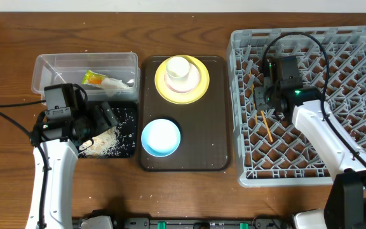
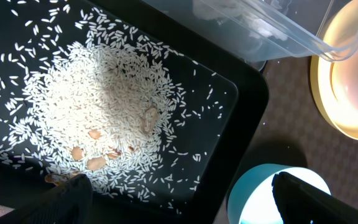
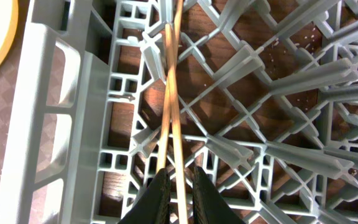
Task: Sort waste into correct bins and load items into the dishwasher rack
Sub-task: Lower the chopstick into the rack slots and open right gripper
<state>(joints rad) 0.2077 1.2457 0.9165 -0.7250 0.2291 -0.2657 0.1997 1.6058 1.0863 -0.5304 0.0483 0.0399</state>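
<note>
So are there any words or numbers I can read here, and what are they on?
No text can be read anywhere.
Snack wrapper in the clear tub: any print is too small and blurred to read.
Dishwasher rack, yellow plate, light blue bowl: no writing shows.

Overhead even, bright, soft shadows. My left wrist view: yellow plate (image 2: 321, 74) and light blue bowl (image 2: 253, 196) blown out with glare, my fingertips (image 2: 303, 199) dark, blurry. Right wrist view sharp.

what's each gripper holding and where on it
Right gripper pinches the chopsticks near the middle, over the rack. Left gripper is open, holding nothing.
</note>
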